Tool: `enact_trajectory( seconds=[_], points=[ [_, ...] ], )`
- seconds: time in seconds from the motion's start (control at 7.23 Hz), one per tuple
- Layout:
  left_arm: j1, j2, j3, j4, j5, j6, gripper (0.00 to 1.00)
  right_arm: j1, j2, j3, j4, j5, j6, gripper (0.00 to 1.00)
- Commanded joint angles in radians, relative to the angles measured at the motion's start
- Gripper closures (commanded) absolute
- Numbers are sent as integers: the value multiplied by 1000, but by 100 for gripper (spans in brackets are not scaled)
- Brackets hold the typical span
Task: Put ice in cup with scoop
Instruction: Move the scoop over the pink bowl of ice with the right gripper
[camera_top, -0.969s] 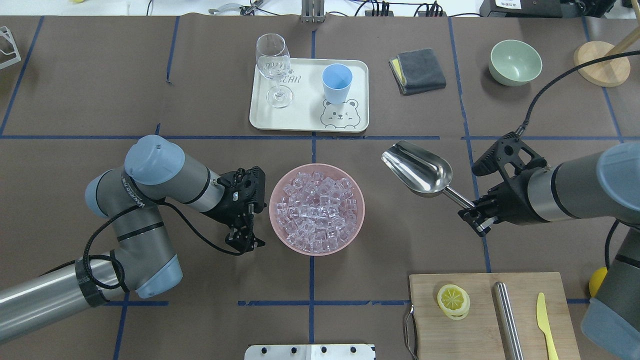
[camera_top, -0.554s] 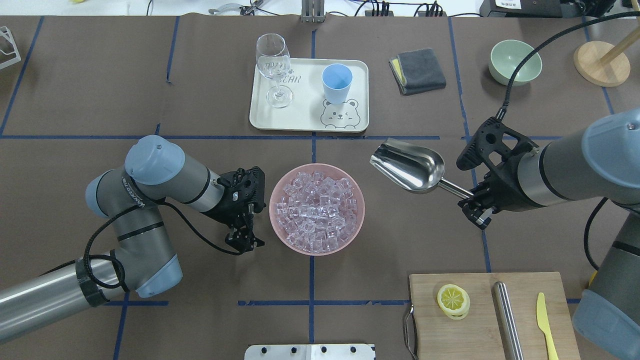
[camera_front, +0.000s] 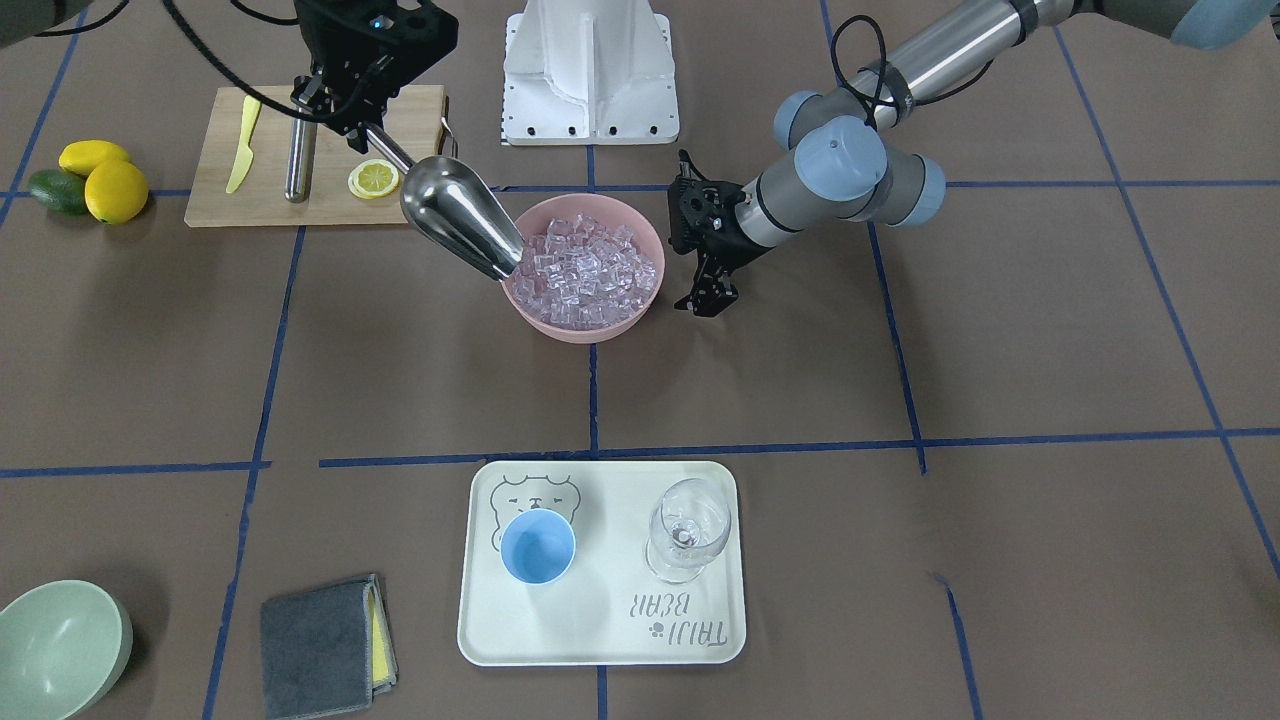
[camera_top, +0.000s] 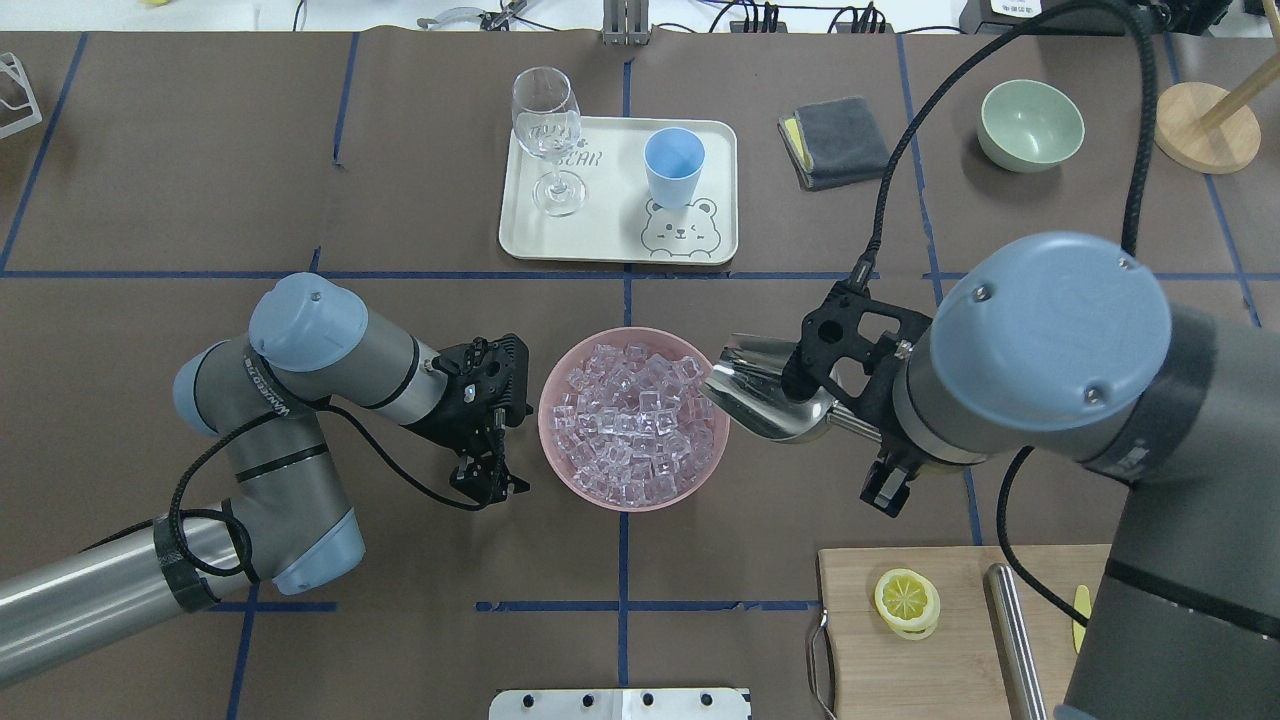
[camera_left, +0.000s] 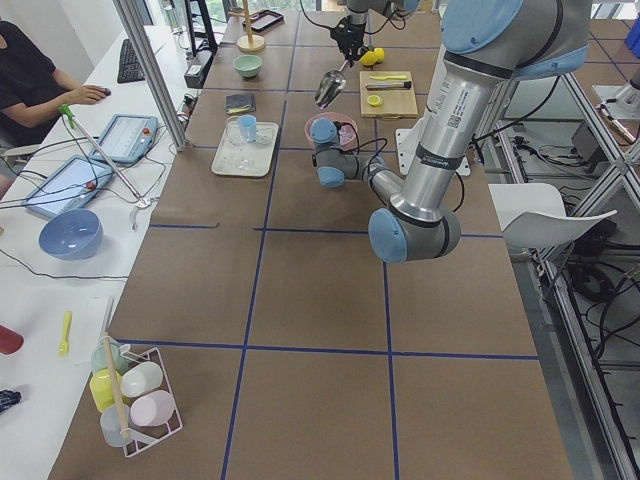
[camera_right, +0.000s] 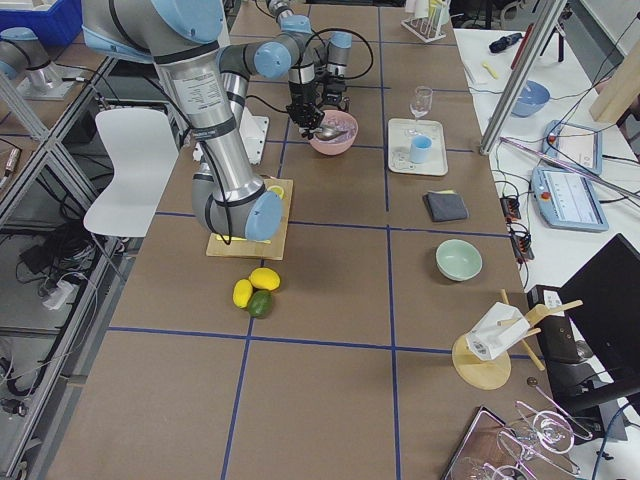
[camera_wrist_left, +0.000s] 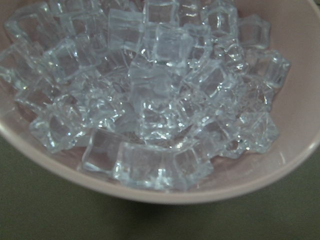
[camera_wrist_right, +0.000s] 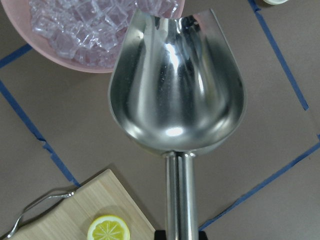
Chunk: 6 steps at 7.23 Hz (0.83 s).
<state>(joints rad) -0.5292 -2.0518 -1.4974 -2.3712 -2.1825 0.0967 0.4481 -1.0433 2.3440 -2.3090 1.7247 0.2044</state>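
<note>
Scoop (camera_top: 762, 398): steel, empty, mouth tipped down at the rim of the pink bowl (camera_top: 632, 503), likely angled to dig in.
Right gripper (camera_front: 350, 118): clamped on the scoop's handle end.
Left gripper (camera_top: 490, 484): just beside the bowl's far side, jaws fully open, holding nothing.
Pink bowl: heaped with ice (camera_top: 630, 420) cubes.
Cup (camera_top: 674, 165): light blue, empty, upright on the tray (camera_top: 610, 200) beside a wine glass (camera_top: 545, 120), well apart from the bowl.

Overhead, steep front, two table-end views, two wrist close-ups; pink bowl (camera_top: 545, 430) common to all.
</note>
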Motion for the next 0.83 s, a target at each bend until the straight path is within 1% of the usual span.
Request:
enact_trajectory(
  seconds=[0.0, 0.28, 0.42, 0.55, 0.69],
  points=[
    [0, -4, 8, -10, 1, 0, 0, -37, 29, 4, -72, -34, 1, 100],
    [0, -5, 16, -11, 1, -2, 0, -46, 48, -12, -93, -27, 4, 100],
    [0, -5, 16, -11, 1, 0, 0, -46, 104, -35, -163, -16, 4, 100],
    [0, -7, 16, -11, 1, -2, 0, -46, 145, -55, -205, -8, 4, 100],
    [0, -8, 17, -11, 1, -2, 0, -46, 153, -67, -208, 7, 4, 100]
  ],
)
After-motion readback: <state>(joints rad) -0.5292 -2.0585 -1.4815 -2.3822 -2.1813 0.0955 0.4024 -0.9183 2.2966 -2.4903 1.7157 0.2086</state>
